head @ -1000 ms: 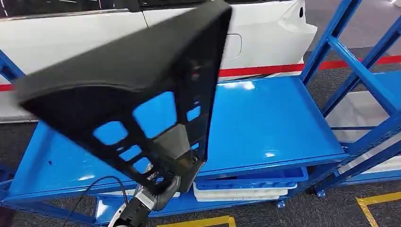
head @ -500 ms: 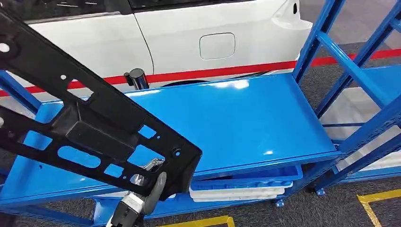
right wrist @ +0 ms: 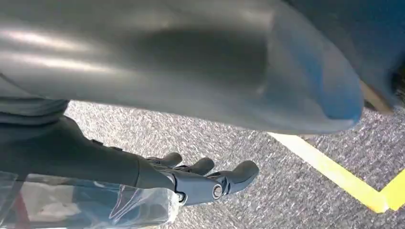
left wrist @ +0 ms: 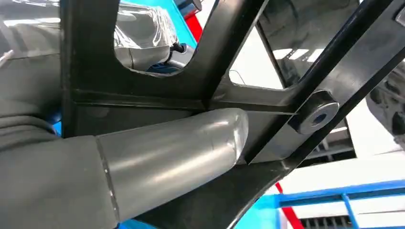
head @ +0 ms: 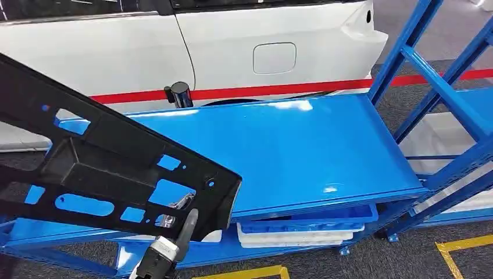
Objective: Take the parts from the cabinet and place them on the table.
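Observation:
A large black plastic part (head: pixel 110 168) with several cut-out openings stretches from the left edge of the head view to the lower middle, tilted above the blue table (head: pixel 302 145). My left hand (head: pixel 174 232) grips its near corner from below. In the left wrist view the grey thumb (left wrist: pixel 167 152) presses flat on a rib of the black part (left wrist: pixel 143 95). My right hand (right wrist: pixel 191 183) hangs over the grey floor with its fingers apart and nothing in them.
A white car (head: pixel 261 46) stands behind the table, past a red floor line. Blue rack uprights (head: pixel 442 87) rise at the right. Blue and white trays (head: pixel 302 229) sit under the table top. A black post (head: pixel 180 93) stands at the table's far edge.
The black part has swung from standing steeply in front of the camera to lying lower and flatter toward the left, still in my left hand. The table top now shows.

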Available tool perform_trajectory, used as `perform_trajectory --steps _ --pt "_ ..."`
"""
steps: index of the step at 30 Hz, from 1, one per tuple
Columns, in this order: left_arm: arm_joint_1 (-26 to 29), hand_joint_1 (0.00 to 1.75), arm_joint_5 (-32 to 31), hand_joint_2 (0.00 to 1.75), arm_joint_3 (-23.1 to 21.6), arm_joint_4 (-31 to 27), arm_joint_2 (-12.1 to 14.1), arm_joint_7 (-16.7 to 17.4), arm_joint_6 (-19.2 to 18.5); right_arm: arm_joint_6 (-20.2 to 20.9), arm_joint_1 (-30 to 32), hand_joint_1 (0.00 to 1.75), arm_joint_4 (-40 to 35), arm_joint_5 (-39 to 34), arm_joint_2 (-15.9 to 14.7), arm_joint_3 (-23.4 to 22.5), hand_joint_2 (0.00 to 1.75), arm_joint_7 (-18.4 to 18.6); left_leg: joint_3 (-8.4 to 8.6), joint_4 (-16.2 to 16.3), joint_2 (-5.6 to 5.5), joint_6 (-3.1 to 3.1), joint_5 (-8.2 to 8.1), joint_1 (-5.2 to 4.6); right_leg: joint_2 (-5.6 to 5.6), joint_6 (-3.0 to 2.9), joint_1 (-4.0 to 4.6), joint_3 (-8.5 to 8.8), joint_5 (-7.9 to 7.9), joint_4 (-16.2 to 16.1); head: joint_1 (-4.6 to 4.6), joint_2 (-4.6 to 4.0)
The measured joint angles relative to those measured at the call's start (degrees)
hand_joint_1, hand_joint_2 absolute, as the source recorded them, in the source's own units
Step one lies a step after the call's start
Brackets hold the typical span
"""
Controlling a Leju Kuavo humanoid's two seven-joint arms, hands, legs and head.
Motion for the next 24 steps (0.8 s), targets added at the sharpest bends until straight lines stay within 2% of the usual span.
perform_trajectory --steps 1,2,5,6,7,8,10,11,12,13,14,16,17,18,19,21,22,23,24 --pt "0.0 1.75 -0.3 0.00 0.0 -0.2 0.0 0.3 0.0 0.0 -0.1 0.00 0.0 0.0 0.0 0.0 0.00 0.0 0.07 0.0 -0.01 -0.13 -0.09 -0.01 0.00 -0.29 0.01 2.55 1.78 -5.0 0.00 0.00" --pt "0.0 1.75 -0.5 0.00 0.0 -0.4 0.0 0.7 0.0 0.0 -0.2 0.00 0.0 -0.1 0.0 0.0 0.00 0.0 -0.16 0.3 -0.01 -0.39 -0.26 -0.61 0.03 -0.43 0.39 3.34 1.26 -7.0 0.00 0.00" --pt "0.0 1.75 -1.4 0.00 -0.2 -0.6 0.0 2.1 0.0 -0.1 -0.1 0.00 0.0 -0.2 0.1 0.0 0.00 0.1 -0.27 0.0 0.04 -1.00 -0.04 -0.26 0.08 -0.99 0.52 2.93 1.41 -6.8 -0.07 0.00" --pt "0.0 1.75 -1.5 0.00 -0.2 -0.7 0.0 2.2 0.0 -0.1 -0.1 0.00 0.0 -0.3 0.1 0.0 0.00 0.1 -0.28 0.1 0.02 -1.44 -0.14 -0.38 0.05 -1.47 0.33 2.95 1.72 -7.2 -0.07 0.00" --pt "0.0 1.75 -1.5 0.00 -0.2 -1.0 0.0 2.3 0.0 -0.1 -0.1 0.00 -0.1 -0.3 0.3 0.0 0.00 0.1 -0.81 1.2 0.03 -1.77 -1.11 -0.05 -0.01 -1.79 0.07 2.99 1.93 -7.3 -0.04 0.00" --pt "-0.1 1.75 -1.6 0.00 -0.2 -1.1 0.0 2.3 -0.1 -0.2 -0.2 0.00 -0.1 -0.3 0.2 0.0 0.00 0.1 -2.00 3.9 0.11 -2.09 -3.08 -0.08 -0.02 -2.10 0.04 2.94 1.92 -7.3 -0.28 0.00" --pt "0.0 1.75 -1.8 0.00 -0.2 -1.2 0.0 2.8 -0.1 -0.2 -0.2 0.00 -0.1 -0.3 0.4 0.0 0.00 0.1 -6.45 14.2 0.11 -2.64 -7.95 0.17 -0.05 -2.30 0.08 2.84 1.94 -7.3 -0.35 0.00" --pt "0.1 1.75 -2.1 0.00 -0.2 -1.2 0.1 3.1 -0.1 -0.2 -0.1 0.00 -0.1 -0.4 0.4 0.0 0.00 0.1 -8.34 18.3 0.12 -2.78 -9.24 0.19 -0.06 -2.30 0.08 2.81 1.94 -7.2 -0.37 0.00" --pt "0.2 1.75 -2.4 0.00 -0.3 -1.2 0.1 3.5 -0.1 -0.2 -0.1 0.00 -0.1 -0.4 0.5 0.0 0.00 0.1 -9.12 20.0 0.12 -2.85 -9.24 0.23 -0.06 -2.30 0.07 2.82 1.94 -7.2 -0.37 0.00" --pt "0.2 1.75 -2.7 0.00 -0.4 -1.2 0.2 3.9 -0.1 -0.2 -0.1 0.00 -0.1 -0.5 0.5 0.0 0.00 0.3 -8.54 18.7 0.12 -2.95 -7.94 0.35 -0.06 -2.29 0.06 2.86 1.94 -7.2 -0.37 0.00" --pt "0.2 1.75 -3.1 0.00 -0.4 -1.2 0.2 4.1 -0.1 -0.3 -0.1 0.00 -0.1 -0.5 0.5 0.0 0.00 0.4 -6.57 14.6 0.13 -2.91 -5.61 0.48 -0.01 -2.27 0.05 2.93 1.94 -7.2 -0.37 0.00" --pt "0.1 1.75 -3.7 0.00 -0.5 -1.5 0.2 4.7 -0.1 -0.5 -0.1 0.00 -0.1 -0.5 0.7 0.0 0.00 0.5 -0.91 2.9 0.15 -2.84 -0.55 0.71 0.08 -2.07 0.06 3.19 1.84 -7.2 -0.37 0.00" --pt "-0.1 1.75 -4.0 0.00 -0.6 -1.5 0.2 4.9 -0.2 -0.6 -0.1 0.00 -0.1 -0.5 0.8 0.0 0.00 0.5 0.15 0.6 0.09 -2.63 -1.10 0.47 0.09 -1.77 0.48 3.06 1.74 -7.1 -0.39 0.00" --pt "-0.2 1.75 -4.1 0.00 -0.6 -1.7 0.2 4.9 -0.3 -0.7 -0.2 0.00 -0.2 -0.5 0.9 0.0 0.00 0.7 0.06 0.4 -0.03 -2.11 -0.78 0.32 0.12 -1.55 0.55 2.80 1.80 -6.9 -0.35 0.00" --pt "-0.1 1.75 -4.1 0.00 -0.6 -1.9 0.2 5.2 -0.3 -0.7 -0.2 0.00 -0.2 -0.5 0.9 0.0 0.00 1.0 -0.13 0.5 -0.07 -1.92 -0.78 0.26 0.12 -1.28 0.53 2.69 1.95 -7.0 -0.28 0.00" --pt "-0.1 1.75 -4.1 0.00 -0.6 -2.1 0.2 5.5 -0.3 -0.8 -0.2 0.00 -0.3 -0.6 1.0 0.0 0.00 1.0 -0.16 0.3 -0.08 -1.05 -0.43 -0.01 0.14 -0.68 0.25 2.73 2.09 -7.1 -0.31 0.00" --pt "-0.2 1.75 -4.1 0.00 -0.6 -2.3 0.3 5.6 -0.3 -0.8 -0.2 0.00 -0.3 -0.5 1.0 0.0 0.00 1.0 -0.03 0.0 0.02 -0.60 -0.14 0.39 0.09 -0.41 0.02 2.51 1.40 -6.6 -0.29 0.00" --pt "-0.2 1.75 -4.2 0.00 -0.6 -2.5 0.3 5.6 -0.3 -0.8 -0.2 0.00 -0.3 -0.5 1.0 0.0 0.00 1.0 -0.07 0.0 0.05 -0.34 -0.11 0.38 0.00 -0.23 0.17 1.73 -0.26 -4.5 -0.15 0.00" --pt "-0.3 1.75 -4.2 0.00 -0.6 -2.6 0.3 5.6 -0.3 -0.8 -0.2 0.00 -0.3 -0.5 1.1 0.0 0.00 1.0 -0.12 0.0 0.15 0.00 -0.05 0.39 -0.01 -0.09 0.12 -0.02 -2.64 -0.5 0.00 0.00"
